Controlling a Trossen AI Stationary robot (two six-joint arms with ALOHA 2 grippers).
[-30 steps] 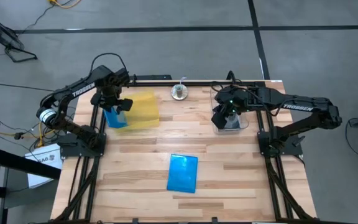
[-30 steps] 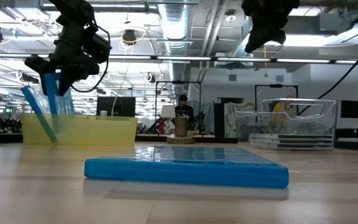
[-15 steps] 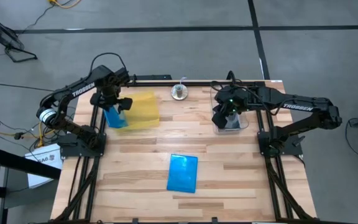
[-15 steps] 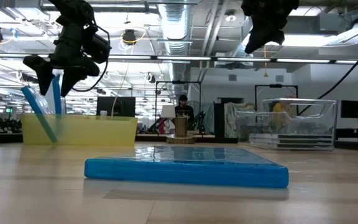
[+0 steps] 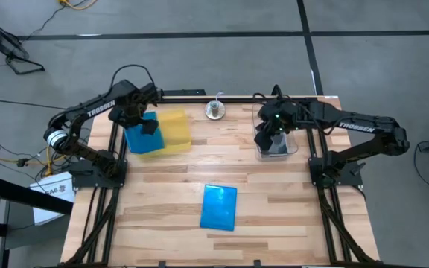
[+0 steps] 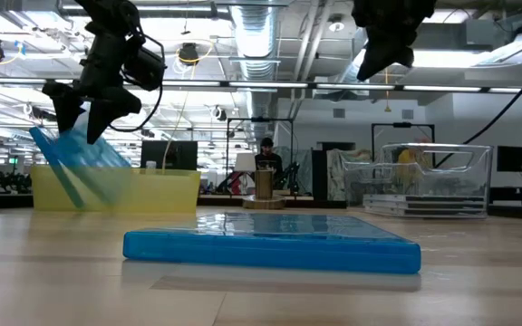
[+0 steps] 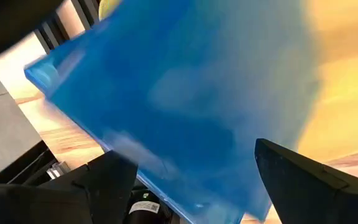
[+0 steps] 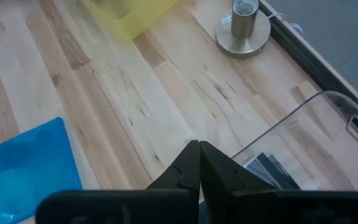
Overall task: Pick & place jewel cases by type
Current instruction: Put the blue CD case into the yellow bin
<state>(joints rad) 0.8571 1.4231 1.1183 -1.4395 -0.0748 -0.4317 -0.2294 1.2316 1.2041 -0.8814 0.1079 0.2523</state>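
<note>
Hanging spread-fingered above the yellow plastic bin (image 5: 171, 132), the left gripper (image 6: 84, 100) has released a translucent blue jewel case (image 6: 78, 156), tilted against the bin's left side. Low view shows that slant. Right gripper (image 8: 199, 163), clenched empty, hovers over the clear tub (image 5: 277, 146); another blue jewel case (image 5: 220, 207) lies mid-table.

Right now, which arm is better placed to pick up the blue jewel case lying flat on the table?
Probably the left: the left gripper is open over the yellow bin. The right gripper is shut above the clear tub.
</note>
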